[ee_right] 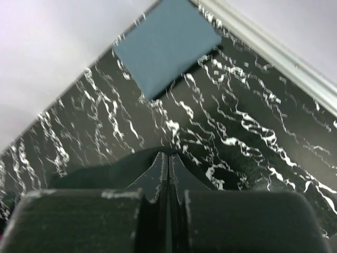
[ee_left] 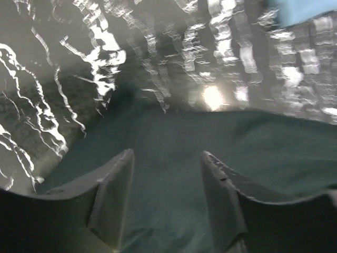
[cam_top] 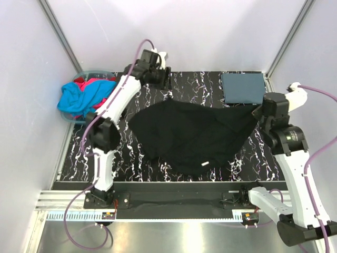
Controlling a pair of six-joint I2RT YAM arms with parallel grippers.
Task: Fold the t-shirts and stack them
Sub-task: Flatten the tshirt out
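One black t-shirt (cam_top: 195, 137) is spread out and one blue-grey t-shirt (cam_top: 243, 88) is folded. The tub (cam_top: 100, 70) holds a cyan t-shirt (cam_top: 79, 97) and a red t-shirt (cam_top: 97, 81). The left gripper (ee_left: 166, 158) has its fingers spread, while the right gripper (ee_right: 168, 155) pinches the black t-shirt's corner.

The spread shirt (cam_top: 192, 134) lies across the middle of the table (cam_top: 131, 163), its far left corner beneath the left gripper (cam_top: 167, 86) and its right corner drawn up to the right gripper (cam_top: 258, 112) (the wrist view shows that edge right at the fingertips). The folded shirt (cam_top: 243, 88) lies flat in the table's far right corner, just behind the right gripper. Beside the table's far left edge sits the tub (cam_top: 97, 71), with a heap of shirts (cam_top: 84, 97) in it, hanging over its near rim
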